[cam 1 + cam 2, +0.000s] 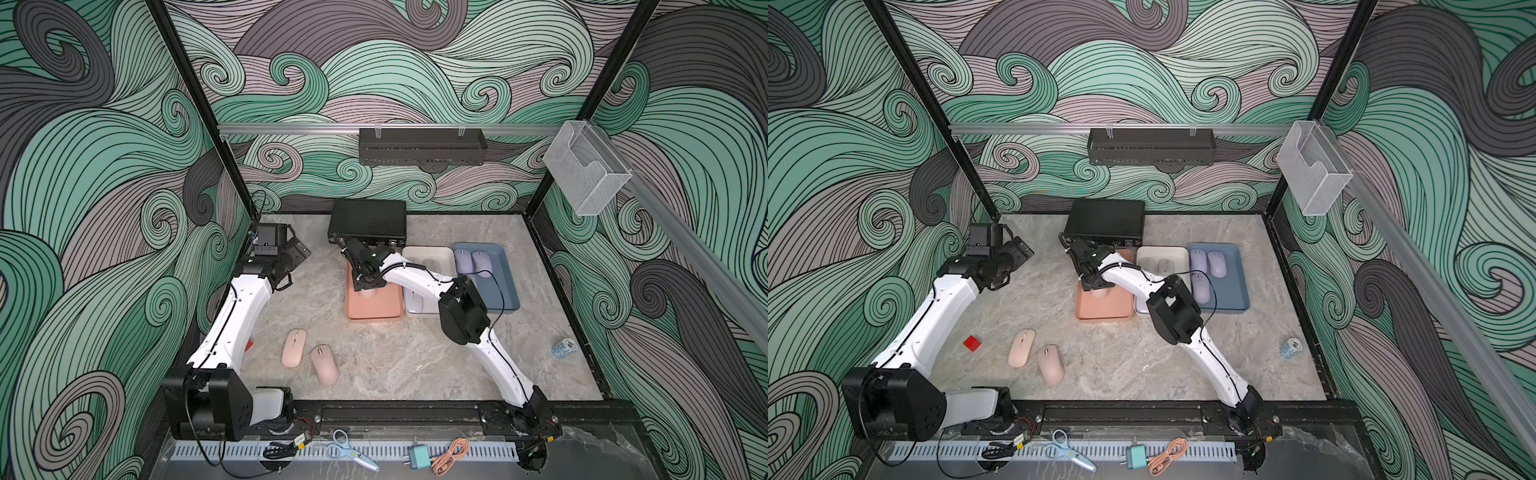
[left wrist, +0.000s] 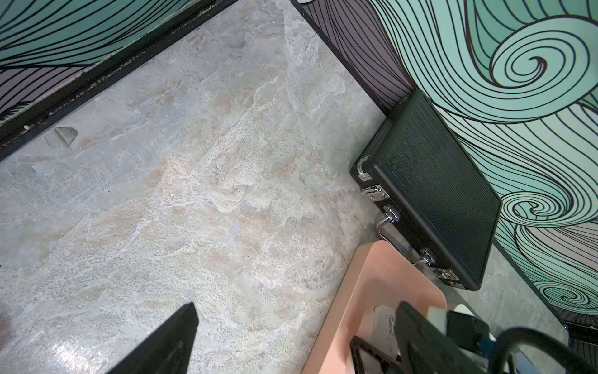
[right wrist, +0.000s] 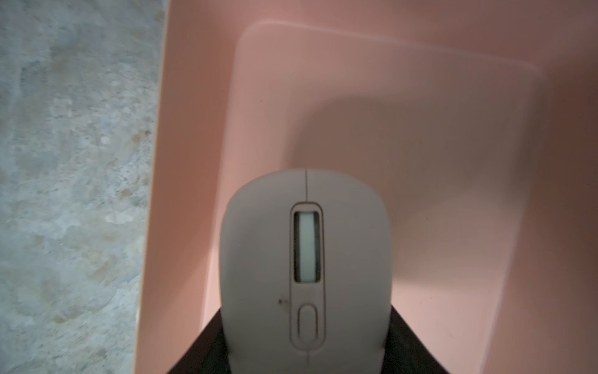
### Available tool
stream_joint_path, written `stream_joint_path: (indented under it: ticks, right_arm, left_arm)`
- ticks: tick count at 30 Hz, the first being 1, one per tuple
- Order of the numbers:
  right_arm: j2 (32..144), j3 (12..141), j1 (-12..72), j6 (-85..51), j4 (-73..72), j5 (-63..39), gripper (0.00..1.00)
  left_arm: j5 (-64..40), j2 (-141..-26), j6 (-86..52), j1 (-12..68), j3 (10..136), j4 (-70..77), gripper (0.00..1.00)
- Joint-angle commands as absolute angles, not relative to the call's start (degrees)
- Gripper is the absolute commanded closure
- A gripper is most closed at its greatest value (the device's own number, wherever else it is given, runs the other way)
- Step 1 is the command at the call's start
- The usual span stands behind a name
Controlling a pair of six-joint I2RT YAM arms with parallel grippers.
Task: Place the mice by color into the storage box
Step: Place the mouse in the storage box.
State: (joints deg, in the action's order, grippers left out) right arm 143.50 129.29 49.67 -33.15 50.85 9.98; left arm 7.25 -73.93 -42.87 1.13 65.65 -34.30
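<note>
Your marbled counter (image 1: 395, 365) carries a black briefcase (image 1: 368, 222) at the back wall. In front of it, side by side, sit the salmon-pink tray (image 1: 374, 311), white tray (image 1: 430, 253) and slate-blue tray (image 1: 505, 291). A pink mouse (image 1: 294, 348) and a second pink mouse (image 1: 325, 364) lie nearer you, just beside each other, with a red cube (image 1: 972, 343) and a small blue-patterned object (image 1: 564, 348) well apart at either side.

Soft, even overhead light — right wrist view dim, slightly blurred.

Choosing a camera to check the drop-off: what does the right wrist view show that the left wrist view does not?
Only the right wrist view: the top of the pale mouse, with its wheel and button, close up. Only the left wrist view: the black case with metal latches, lying against the patterned wall. Both: the salmon-pink tray and the marble table.
</note>
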Motion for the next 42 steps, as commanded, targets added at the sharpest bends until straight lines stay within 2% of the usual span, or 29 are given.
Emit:
stream_joint_path:
  ticks: [1,14,25,28,32,34,42]
  right_arm:
    - [145.9,134.0,49.8,-32.5,53.5,9.9,0.53]
    - [154.2,143.3,48.2,-36.7,55.7,10.7,0.51]
    - [157.1,147.9,46.0,-37.0,55.4,9.0,0.45]
    - [157.5,148.1,46.0,-37.0,55.0,7.6,0.41]
    - [157.0,148.2,45.9,-35.9,54.0,4.5,0.38]
    - [155.7,147.4,45.5,-36.0,53.9,3.7,0.33]
    - [151.3,144.6,44.5,-37.8,50.5,-3.8,0.32]
  left_arm:
    - [5.3,-74.4,-41.8,0.7,68.1,-35.5,0.06]
    - [1.9,-73.8,-41.9,0.7,68.2,-35.3,0.07]
    - [0.2,-74.3,-41.9,0.7,68.2,-34.9,0.07]
    - [-0.2,-74.5,-41.9,0.7,68.2,-34.9,0.07]
    - [-0.3,-74.8,-41.9,0.7,68.2,-34.9,0.07]
    - [-0.8,-75.0,-41.3,0.7,68.1,-34.5,0.07]
    - [-1.2,-75.7,-41.0,0.7,68.4,-34.7,0.07]
